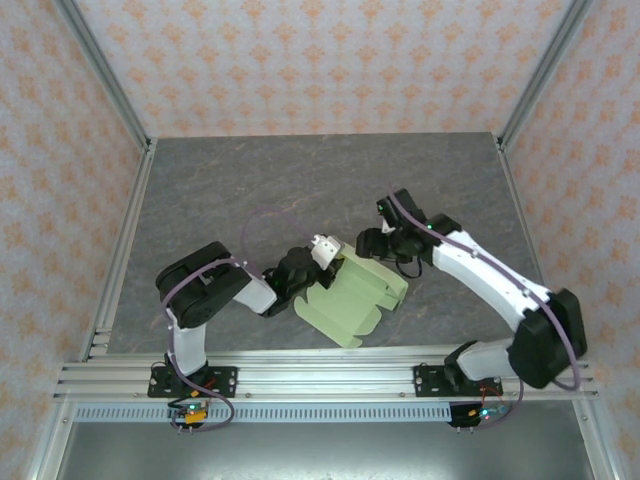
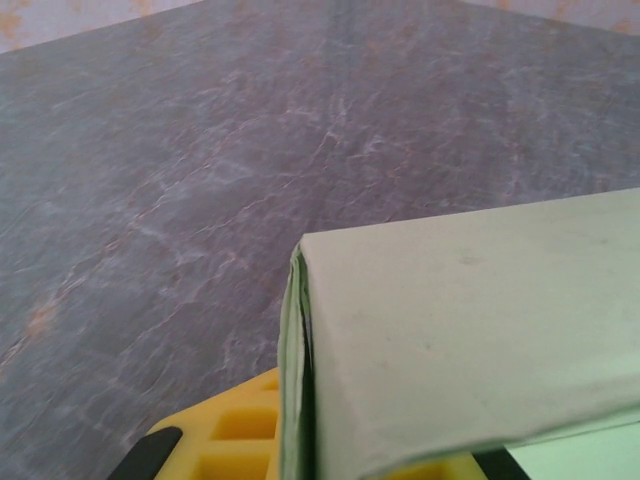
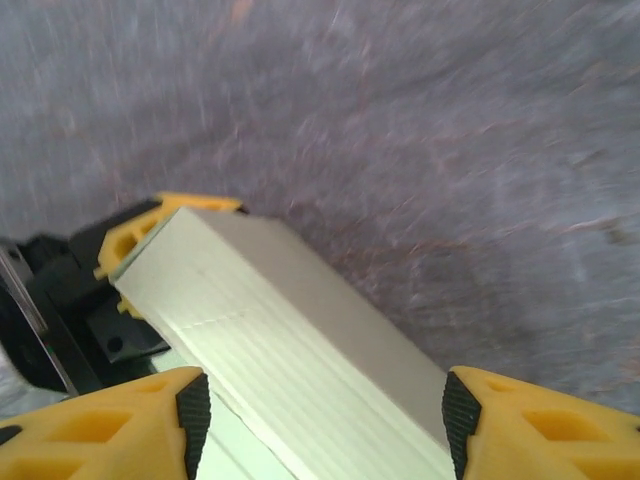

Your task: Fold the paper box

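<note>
Mid-table, the half-folded paper box (image 1: 352, 297) is being pinched at its crease by the left gripper (image 1: 319, 254); the right gripper (image 3: 325, 400) is being held open astride it, apparently untouching; flaps (image 1: 345, 325) are lying unfolded.

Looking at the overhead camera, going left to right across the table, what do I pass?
Black-and-white left robot arm → pale yellow-green card paper box → black-and-white right robot arm.
</note>
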Robot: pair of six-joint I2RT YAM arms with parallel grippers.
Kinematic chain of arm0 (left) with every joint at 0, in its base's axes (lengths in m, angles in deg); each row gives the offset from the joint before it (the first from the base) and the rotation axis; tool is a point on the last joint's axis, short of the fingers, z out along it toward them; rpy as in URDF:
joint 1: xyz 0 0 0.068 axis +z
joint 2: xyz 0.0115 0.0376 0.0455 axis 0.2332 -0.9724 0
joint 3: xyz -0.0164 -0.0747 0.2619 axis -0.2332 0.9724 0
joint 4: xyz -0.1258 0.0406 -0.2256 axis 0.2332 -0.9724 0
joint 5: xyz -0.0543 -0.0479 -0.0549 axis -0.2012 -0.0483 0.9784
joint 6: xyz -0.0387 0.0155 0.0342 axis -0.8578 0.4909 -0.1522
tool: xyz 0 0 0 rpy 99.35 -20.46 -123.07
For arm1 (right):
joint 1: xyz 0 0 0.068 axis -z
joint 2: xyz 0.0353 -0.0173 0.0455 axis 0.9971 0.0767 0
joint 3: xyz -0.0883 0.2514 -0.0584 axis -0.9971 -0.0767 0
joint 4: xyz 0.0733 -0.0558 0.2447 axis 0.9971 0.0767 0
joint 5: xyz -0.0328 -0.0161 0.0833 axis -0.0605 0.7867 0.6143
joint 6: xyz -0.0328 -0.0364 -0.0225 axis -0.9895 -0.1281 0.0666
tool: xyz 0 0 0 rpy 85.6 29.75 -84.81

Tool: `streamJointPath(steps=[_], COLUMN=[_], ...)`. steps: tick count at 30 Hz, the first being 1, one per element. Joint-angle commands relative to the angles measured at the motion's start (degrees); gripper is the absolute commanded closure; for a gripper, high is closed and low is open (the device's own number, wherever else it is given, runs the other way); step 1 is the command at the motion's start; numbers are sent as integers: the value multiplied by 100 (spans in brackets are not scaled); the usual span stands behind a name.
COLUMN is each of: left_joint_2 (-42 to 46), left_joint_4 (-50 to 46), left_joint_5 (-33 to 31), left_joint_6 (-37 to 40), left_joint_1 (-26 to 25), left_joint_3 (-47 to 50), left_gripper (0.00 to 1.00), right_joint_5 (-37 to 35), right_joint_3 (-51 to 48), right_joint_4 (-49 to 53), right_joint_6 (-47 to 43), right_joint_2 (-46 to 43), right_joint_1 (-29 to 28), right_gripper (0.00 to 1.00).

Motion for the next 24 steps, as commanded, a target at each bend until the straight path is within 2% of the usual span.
streamJointPath(steps=[1, 7, 14, 19, 22, 24], left_joint_2=[-279, -494, -541, -578, -484, -424], left_joint_4=[135, 418, 444, 565, 552, 599], left_joint_5=[411, 530, 586, 402, 220, 12], left_joint_6=[199, 173, 236, 188, 158, 154], left_joint_1=[7, 9, 7, 11, 7, 12], left_joint_3=[-127, -176, -219, -185, -123, -56], left_gripper=[93, 91, 88, 87, 82, 75], right_joint_5=[784, 819, 871, 945, 969, 943], right_joint_3=[298, 284, 317, 382, 338, 323], right_joint_4=[-126, -400, -644, -857, -976, -989], right_joint_6=[-575, -681, -824, -836, -793, -752], right_joint_2=[346, 714, 920, 1209, 1315, 1346], right_joint_1=[52, 340, 432, 430, 435, 435], right_gripper=[37, 43, 41, 42, 43, 45])
